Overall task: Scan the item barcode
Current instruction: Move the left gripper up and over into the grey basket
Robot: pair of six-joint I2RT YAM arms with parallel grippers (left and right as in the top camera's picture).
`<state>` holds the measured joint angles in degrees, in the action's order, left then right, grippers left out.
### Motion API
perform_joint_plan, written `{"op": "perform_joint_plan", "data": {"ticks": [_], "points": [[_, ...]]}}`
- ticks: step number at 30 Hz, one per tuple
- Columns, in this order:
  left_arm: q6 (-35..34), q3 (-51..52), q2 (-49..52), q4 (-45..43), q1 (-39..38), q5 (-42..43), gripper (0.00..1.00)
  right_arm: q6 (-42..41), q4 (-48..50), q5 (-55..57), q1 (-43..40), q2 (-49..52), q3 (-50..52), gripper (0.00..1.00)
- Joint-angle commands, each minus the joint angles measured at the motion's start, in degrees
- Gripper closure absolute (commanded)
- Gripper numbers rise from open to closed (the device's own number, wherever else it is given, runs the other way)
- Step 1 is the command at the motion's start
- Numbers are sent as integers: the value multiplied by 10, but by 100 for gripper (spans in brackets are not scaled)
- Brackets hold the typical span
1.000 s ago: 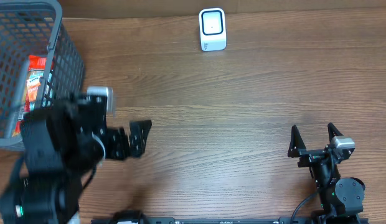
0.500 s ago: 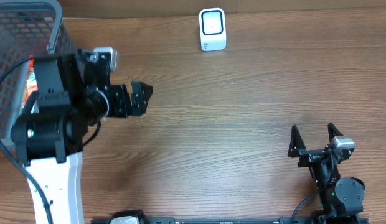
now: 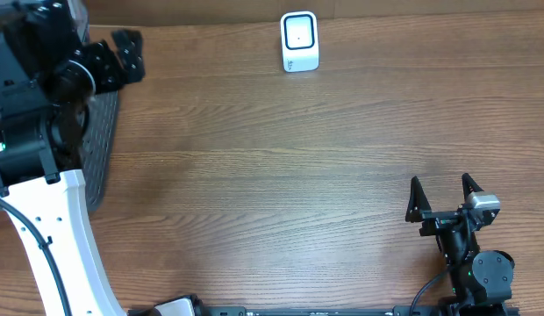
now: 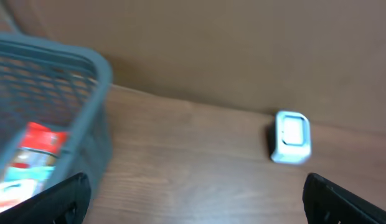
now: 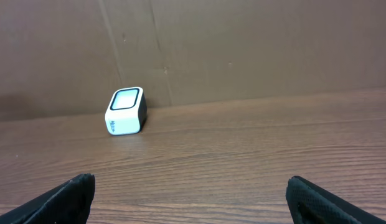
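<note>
The scanner (image 3: 299,41), a small white block with a dark-rimmed pale window, stands upright at the far edge of the worktop (image 3: 298,175). A red-and-white packet (image 4: 37,149), blurred, lies inside the grey mesh basket (image 4: 87,81).

table (image 3: 298,175): wood, grained, matt | basket (image 4: 68,55): grey plastic mesh | scanner (image 3: 299,41): white plastic, smooth | wall (image 5: 243,43): matt cardboard

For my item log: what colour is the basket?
Blue-grey basket, clearest in the left wrist view.
</note>
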<state>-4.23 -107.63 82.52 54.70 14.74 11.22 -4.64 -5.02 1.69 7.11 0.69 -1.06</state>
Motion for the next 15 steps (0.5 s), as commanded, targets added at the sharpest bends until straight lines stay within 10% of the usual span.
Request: {"op": "perform_joint_plan", "data": {"ticks": [1, 7, 15], "points": [[-1, -14, -1, -5, 14, -119, 0, 2, 3, -1, -2, -5, 6, 0], [52, -13, -1, -5, 45, -249, 0, 2, 3, -1, -2, -5, 6, 0], [40, -13, 0, -7, 92, -211, 0, 2, 3, -1, -2, -5, 6, 0]]}}
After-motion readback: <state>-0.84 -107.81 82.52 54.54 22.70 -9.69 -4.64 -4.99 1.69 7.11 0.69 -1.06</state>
